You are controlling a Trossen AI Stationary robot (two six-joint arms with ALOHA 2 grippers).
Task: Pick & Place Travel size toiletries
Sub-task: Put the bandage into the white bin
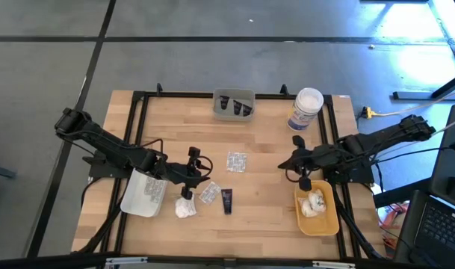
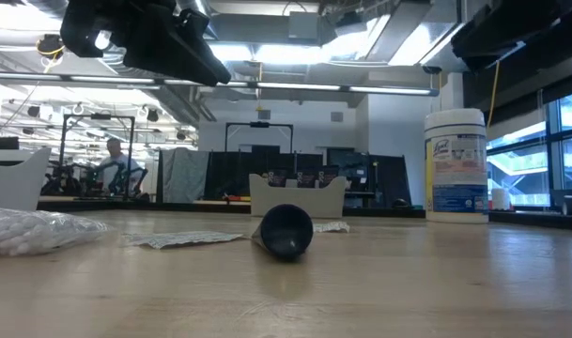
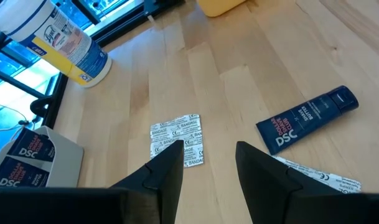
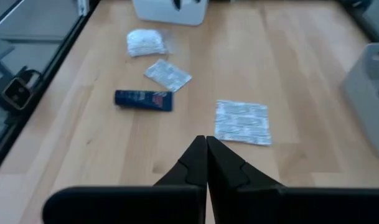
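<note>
arms: two, dark, jointed segments, matte black finish | cabling: black cables are looped beside the wrist of the left arm and trailed off the right arm | left end effector: two black wedge-shaped fingers, flat inner faces | right end effector: two black tapered fingers, pointed tips

Overhead camera looks straight down, low camera level across the table, wrist cameras close above it; all share the dark tube.
</note>
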